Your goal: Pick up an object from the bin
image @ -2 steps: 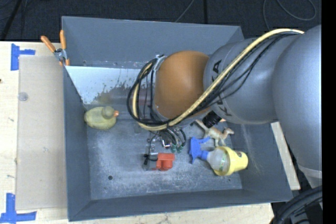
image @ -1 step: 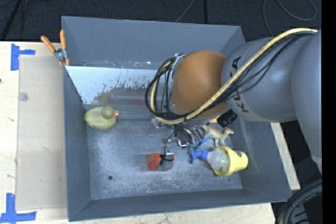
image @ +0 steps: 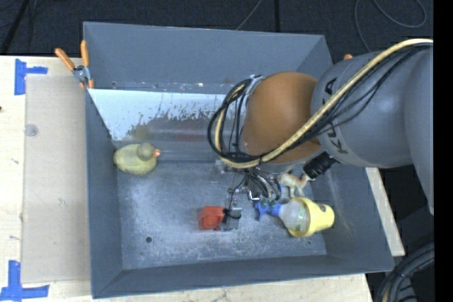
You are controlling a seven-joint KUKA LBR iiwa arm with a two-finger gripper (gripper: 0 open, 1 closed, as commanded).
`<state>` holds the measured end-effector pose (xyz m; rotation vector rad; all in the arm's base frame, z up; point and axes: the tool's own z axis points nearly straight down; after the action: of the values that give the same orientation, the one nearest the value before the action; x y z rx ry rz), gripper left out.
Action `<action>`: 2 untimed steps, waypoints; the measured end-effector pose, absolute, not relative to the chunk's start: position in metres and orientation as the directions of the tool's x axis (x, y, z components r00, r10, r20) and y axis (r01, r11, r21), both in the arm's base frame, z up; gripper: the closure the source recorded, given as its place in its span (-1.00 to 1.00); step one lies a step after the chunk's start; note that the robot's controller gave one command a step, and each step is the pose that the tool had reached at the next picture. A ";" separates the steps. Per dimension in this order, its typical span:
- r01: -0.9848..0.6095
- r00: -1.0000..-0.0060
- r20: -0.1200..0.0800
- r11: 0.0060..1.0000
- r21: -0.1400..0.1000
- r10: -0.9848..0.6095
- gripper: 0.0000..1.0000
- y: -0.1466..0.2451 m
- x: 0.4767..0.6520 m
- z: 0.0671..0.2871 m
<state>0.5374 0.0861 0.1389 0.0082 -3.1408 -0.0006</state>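
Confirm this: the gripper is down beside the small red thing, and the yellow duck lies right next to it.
Wrong on the duck. In the camera view the gripper is down beside the small red thing, but the yellow duck lies well apart, by the left wall of the bin.

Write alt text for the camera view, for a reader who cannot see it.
The arm's gripper is low in the grey bin, at the right edge of a small red object near the front middle. A yellow rubber duck sits at the left, and a yellow cup-like thing with a small blue piece beside it lies on the right.
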 end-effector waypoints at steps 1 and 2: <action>-0.032 -0.999 0.022 0.999 -0.002 -0.032 -1.00 0.074 0.533 0.066; -0.022 -1.000 0.002 1.000 0.001 -0.022 1.00 0.077 0.518 0.070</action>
<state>0.5176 0.0773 0.0700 0.0349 -3.1395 -0.0014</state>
